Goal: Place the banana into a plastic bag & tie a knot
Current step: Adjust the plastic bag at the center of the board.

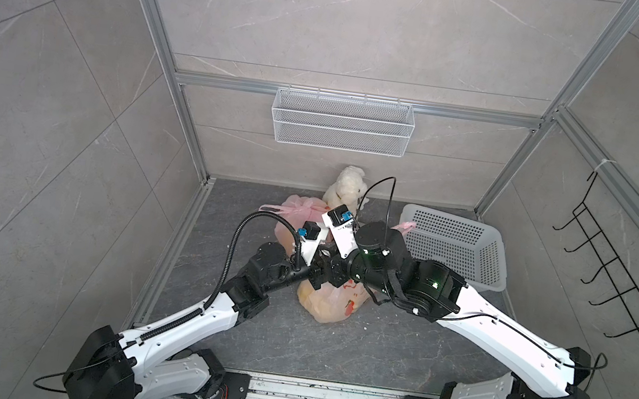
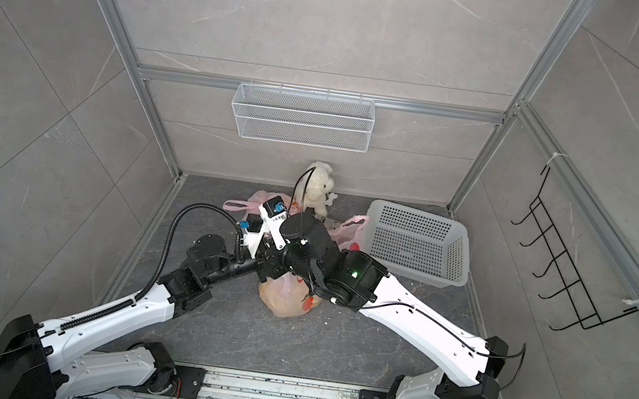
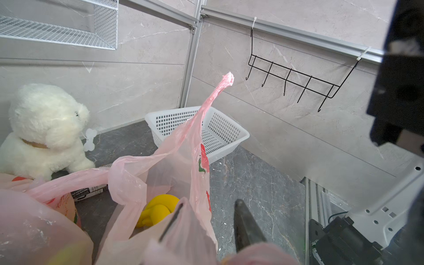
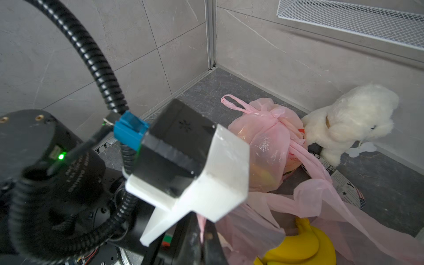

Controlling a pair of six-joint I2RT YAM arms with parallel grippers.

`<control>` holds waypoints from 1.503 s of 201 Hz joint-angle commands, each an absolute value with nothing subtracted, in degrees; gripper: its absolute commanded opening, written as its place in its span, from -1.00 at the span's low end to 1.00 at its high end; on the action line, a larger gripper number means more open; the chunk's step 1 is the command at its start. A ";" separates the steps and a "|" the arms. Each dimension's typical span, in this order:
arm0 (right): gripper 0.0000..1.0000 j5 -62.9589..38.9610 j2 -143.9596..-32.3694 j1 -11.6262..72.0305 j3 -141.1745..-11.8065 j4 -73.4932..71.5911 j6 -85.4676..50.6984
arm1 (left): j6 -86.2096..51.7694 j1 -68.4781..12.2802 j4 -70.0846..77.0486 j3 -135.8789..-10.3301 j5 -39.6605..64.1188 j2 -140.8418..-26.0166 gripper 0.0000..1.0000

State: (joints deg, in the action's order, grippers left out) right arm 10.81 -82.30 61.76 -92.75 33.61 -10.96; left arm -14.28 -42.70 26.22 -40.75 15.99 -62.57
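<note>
The banana (image 3: pixel 158 210) lies at the bottom of the open plastic bag (image 1: pixel 331 303), which sits on the dark stone floor (image 1: pixel 331 349) near the middle of the cell, under the two wrists. Just behind it stands a second pink bag (image 4: pixel 268 142), knotted shut and touching a white plush dog (image 4: pixel 351 121) at the back wall. A printed paper (image 4: pixel 339 181) lies on the floor between the dog and the open bag. A white basket (image 1: pixel 454 247) sits near the bag on the robot's right. Higher up hang a mesh shelf (image 1: pixel 340 121) and a black hook rack (image 1: pixel 613 281). In both top views the arms cover the bag's mouth, and in the right wrist view the left wrist camera (image 4: pixel 190 165) blocks much of the scene.

The banana is bright yellow and smooth, partly veiled by thin pink film. One twisted handle (image 3: pixel 228 78) stands upright.

Both arms reach inward and meet over the bag. The right gripper (image 4: pixel 202 243) is clamped on a strip of the bag. The left gripper (image 3: pixel 210 203) has its fingers apart, one behind the film and one outside. The film seems to hang loose between them, though the view is too close to be sure.
</note>
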 commanded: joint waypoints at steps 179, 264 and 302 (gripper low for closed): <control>-1.00 14.69 -81.39 61.60 -93.34 33.09 -11.13 | 1.40 -49.91 22.03 -33.79 -3.46 -45.71 1.00; -1.00 10.43 -80.30 61.77 -90.95 30.47 -11.27 | 0.22 -49.83 26.88 -40.93 2.23 -56.88 1.00; -1.00 10.75 -78.39 61.73 -88.27 28.82 -12.80 | -3.19 -49.31 33.90 -42.17 5.70 -62.98 0.83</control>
State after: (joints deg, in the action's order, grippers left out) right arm 12.21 -80.42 61.43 -90.13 31.77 -11.86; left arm -1.39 -49.45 26.87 -39.55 1.67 -60.01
